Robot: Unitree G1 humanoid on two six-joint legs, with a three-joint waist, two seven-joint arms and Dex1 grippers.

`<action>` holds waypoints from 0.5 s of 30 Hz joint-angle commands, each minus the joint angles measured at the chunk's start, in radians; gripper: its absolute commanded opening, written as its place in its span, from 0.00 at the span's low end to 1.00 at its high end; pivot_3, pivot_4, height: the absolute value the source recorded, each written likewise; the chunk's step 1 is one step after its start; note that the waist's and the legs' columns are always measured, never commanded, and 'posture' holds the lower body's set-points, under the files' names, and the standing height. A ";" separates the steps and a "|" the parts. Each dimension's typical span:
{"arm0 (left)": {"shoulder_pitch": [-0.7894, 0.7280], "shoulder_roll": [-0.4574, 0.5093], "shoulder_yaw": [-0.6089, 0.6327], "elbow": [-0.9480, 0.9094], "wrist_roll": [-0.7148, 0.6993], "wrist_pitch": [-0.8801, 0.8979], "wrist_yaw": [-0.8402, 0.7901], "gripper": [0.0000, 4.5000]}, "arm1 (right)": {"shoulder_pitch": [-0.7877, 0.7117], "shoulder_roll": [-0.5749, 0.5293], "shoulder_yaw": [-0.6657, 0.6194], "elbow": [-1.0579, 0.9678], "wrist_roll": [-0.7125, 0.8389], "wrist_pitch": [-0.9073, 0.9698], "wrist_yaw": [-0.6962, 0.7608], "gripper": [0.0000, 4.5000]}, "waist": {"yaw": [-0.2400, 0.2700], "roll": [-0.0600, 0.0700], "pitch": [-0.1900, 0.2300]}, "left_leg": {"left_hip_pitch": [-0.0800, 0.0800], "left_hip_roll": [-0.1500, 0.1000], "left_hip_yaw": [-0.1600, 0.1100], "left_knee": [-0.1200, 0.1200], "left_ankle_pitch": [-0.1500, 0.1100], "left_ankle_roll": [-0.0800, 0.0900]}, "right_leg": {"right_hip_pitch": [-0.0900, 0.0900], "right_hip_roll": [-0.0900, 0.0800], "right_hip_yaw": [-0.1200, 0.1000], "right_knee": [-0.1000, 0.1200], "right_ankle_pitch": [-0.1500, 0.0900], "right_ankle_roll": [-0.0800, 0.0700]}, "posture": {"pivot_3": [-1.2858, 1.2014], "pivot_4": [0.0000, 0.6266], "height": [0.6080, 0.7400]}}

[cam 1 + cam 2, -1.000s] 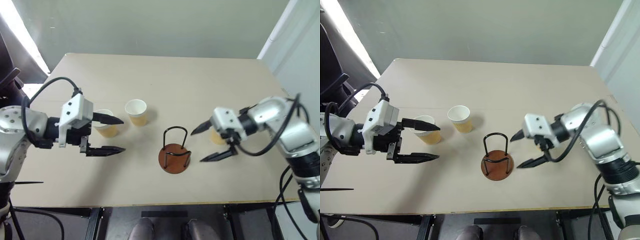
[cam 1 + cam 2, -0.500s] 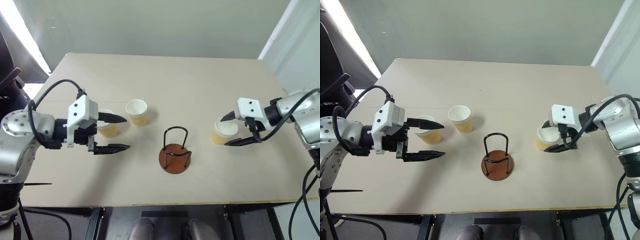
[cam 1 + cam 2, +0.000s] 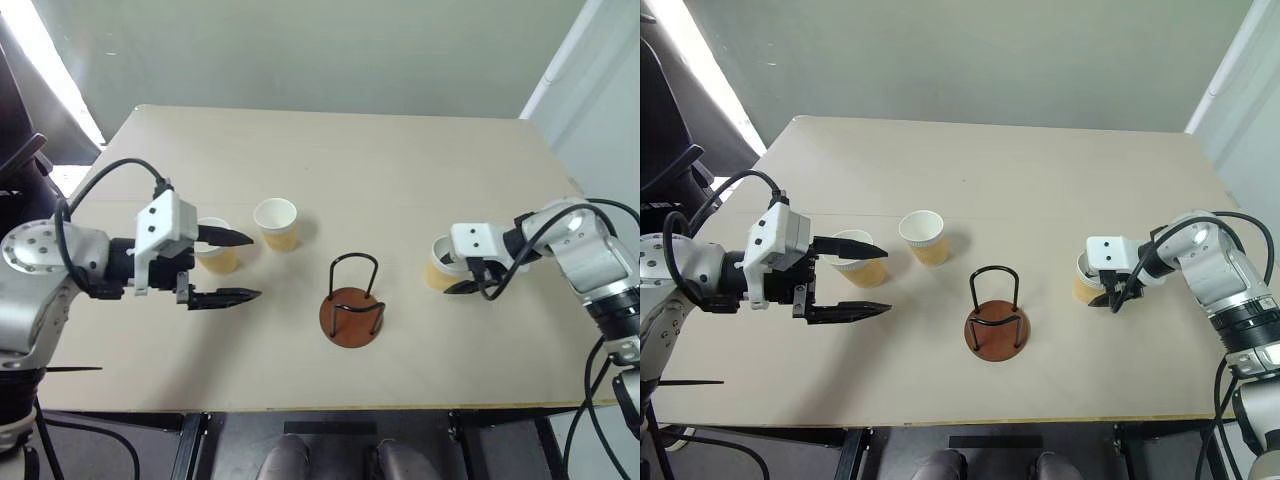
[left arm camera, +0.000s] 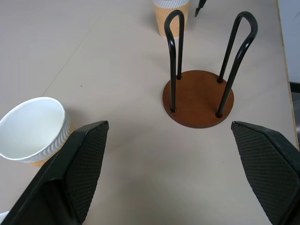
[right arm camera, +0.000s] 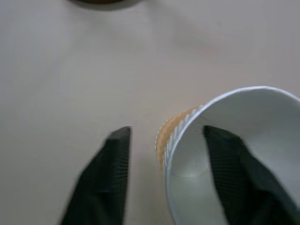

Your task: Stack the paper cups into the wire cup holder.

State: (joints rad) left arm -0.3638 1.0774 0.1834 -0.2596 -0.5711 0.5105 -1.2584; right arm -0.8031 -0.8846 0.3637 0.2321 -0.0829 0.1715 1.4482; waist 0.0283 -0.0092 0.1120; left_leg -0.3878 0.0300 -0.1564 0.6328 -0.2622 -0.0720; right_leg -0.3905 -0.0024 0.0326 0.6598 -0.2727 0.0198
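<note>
Table [image 3: 400,160]: beige top, carrying all the task items.
My right gripper [image 3: 452,274]: 1 second ago it hung wide open near the holder; it has since swung out to the far-right cup and come down over its rim. In the right wrist view 1 finger [image 5: 234,164] sits inside the cup and the other outside, straddling the wall; the gap is narrowing, but I cannot tell that the wall is pinched yet.
My left gripper [image 3: 232,267]: fingers wide apart, holding nothing, unchanged in place, hovering beside the left-hand cup.
Wire cup holder [image 3: 352,300]: empty, mid-table toward the near edge; disc base flat, wire loops upright, long axis vertical, open at the top.
Right cup [image 3: 440,262]: upright on the table, mouth up, long axis vertical, well right of the holder.
Middle cup [image 3: 276,222]: upright, mouth up, left of and behind the holder.
Left cup [image 3: 214,248]: upright, mouth up, just behind my left fingers.
Meaning for task: 0 of 3 cups stacked; I judge the first pick is being made on the right cup.
</note>
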 commanded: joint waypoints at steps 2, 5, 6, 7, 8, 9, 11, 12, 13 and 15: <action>-0.003 0.014 0.043 -0.027 -0.017 0.004 0.006 1.00 | -0.031 -0.016 -0.027 0.004 -0.011 -0.029 0.003 0.12 | 0.000 0.000 0.000 | 0.000 0.000 0.000 0.000 0.000 0.000 | 0.000 0.000 0.000 0.000 0.000 0.000 | 0.52 0.24 1.00; -0.014 0.013 0.034 -0.017 -0.012 -0.001 0.007 1.00 | -0.043 -0.041 -0.058 -0.021 0.026 -0.024 0.046 0.01 | 0.001 0.000 0.000 | 0.000 0.000 0.000 0.000 0.000 0.000 | 0.000 0.000 0.000 0.000 0.000 0.000 | 0.52 0.24 1.00; -0.016 0.013 0.033 -0.014 -0.011 -0.003 0.008 1.00 | -0.049 -0.050 -0.074 -0.039 0.050 -0.012 0.067 0.01 | 0.001 0.000 0.000 | 0.000 0.000 0.000 0.000 0.000 0.000 | 0.000 0.000 0.000 0.000 0.000 0.000 | 0.52 0.24 1.00; -0.018 0.013 0.032 -0.012 -0.011 -0.004 0.008 1.00 | -0.053 -0.057 -0.083 -0.052 0.066 -0.003 0.081 0.01 | 0.001 0.000 0.000 | 0.000 0.000 0.000 0.000 0.000 0.000 | 0.000 0.000 0.000 0.000 0.000 0.000 | 0.52 0.24 1.00; -0.018 0.013 0.032 -0.009 -0.009 -0.007 0.007 1.00 | -0.071 -0.064 -0.103 -0.075 0.094 0.017 0.098 0.01 | 0.002 0.000 0.000 | 0.000 0.000 0.000 0.000 0.000 0.000 | 0.000 0.000 0.000 0.000 0.000 0.000 | 0.52 0.24 1.00; -0.017 0.013 0.032 -0.006 -0.008 -0.010 0.006 1.00 | -0.101 -0.066 -0.128 -0.104 0.134 0.049 0.116 0.01 | 0.002 0.000 0.000 | -0.001 0.000 0.001 0.000 0.000 0.000 | 0.000 0.000 0.000 0.000 0.000 0.000 | 0.52 0.24 1.00; -0.018 0.013 0.031 -0.002 -0.005 -0.013 0.005 1.00 | -0.154 -0.064 -0.166 -0.151 0.206 0.106 0.145 0.01 | 0.000 0.001 0.000 | -0.001 0.000 0.001 -0.001 0.000 0.000 | -0.001 0.000 0.000 0.000 0.000 0.000 | 0.52 0.24 1.00; -0.019 0.012 0.029 0.000 -0.005 -0.014 0.005 1.00 | -0.181 -0.060 -0.182 -0.177 0.251 0.140 0.156 0.01 | -0.003 0.001 0.000 | 0.000 0.000 0.002 -0.001 0.000 0.000 | -0.001 0.000 0.000 0.000 0.000 0.000 | 0.52 0.24 1.00; -0.020 0.012 0.028 0.001 -0.004 -0.015 0.005 1.00 | -0.197 -0.058 -0.191 -0.195 0.280 0.163 0.163 0.01 | -0.004 0.001 0.000 | 0.000 0.000 0.002 -0.001 0.000 0.000 | -0.001 0.001 0.001 0.000 0.000 0.000 | 0.52 0.24 1.00; -0.025 0.008 0.019 0.006 -0.001 -0.019 0.004 1.00 | -0.274 -0.017 -0.224 -0.264 0.404 0.263 0.166 0.01 | -0.005 0.001 0.000 | 0.000 0.001 0.002 -0.001 0.000 -0.001 | -0.001 0.002 0.000 -0.001 0.000 0.000 | 0.52 0.24 1.00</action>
State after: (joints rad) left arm -0.3692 1.0780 0.1831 -0.2505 -0.5743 0.5065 -1.2564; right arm -1.0386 -0.9142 0.1866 0.0363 0.2284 0.3757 1.6025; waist 0.0238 -0.0087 0.1123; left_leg -0.3880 0.0307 -0.1545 0.6315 -0.2619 -0.0726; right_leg -0.3911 0.0000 0.0332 0.6587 -0.2729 0.0194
